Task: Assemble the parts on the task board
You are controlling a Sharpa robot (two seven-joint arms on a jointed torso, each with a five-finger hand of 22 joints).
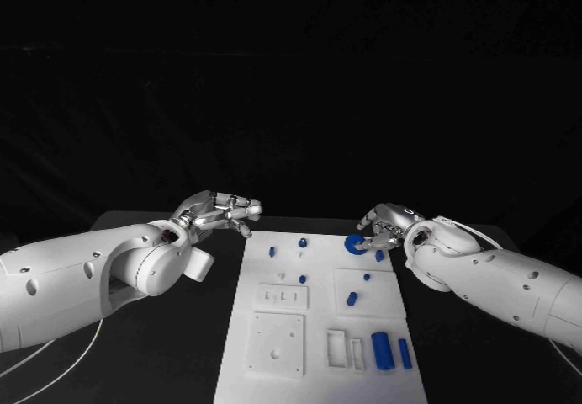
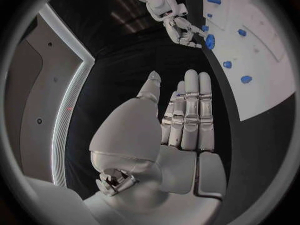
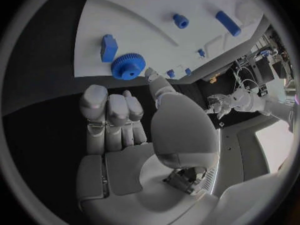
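My right hand (image 1: 386, 229) was at the upper right edge of the board (image 1: 318, 370), and its fingers (image 3: 109, 107) were at a blue gear (image 1: 356, 244). In the right wrist view the gear (image 3: 128, 66) sat just past the fingertips with the thumb beside it, so I judged it was not yet gripped and still lay on the board. My left hand (image 1: 219, 210) hovered off the upper left corner of the board, fingers (image 2: 190, 110) straight and a little apart, holding nothing.

The risk, as I judged it, was that the gear slips or tilts out of such a light fingertip hold and rolls onto the black tabletop (image 1: 485, 337). A tilted gear would also not sit down flat on its place.

Around it, a blue block (image 3: 108, 47) stood just beside the gear in the wrist view, near enough to be knocked. Small blue pegs (image 1: 301, 246) stood at the top middle of the board, a short peg (image 1: 353, 297) in the centre, and two long blue cylinders (image 1: 382, 349) lay at the lower right. White raised plates (image 1: 277, 341) took the lower left. Nothing lay between my left hand and the board.
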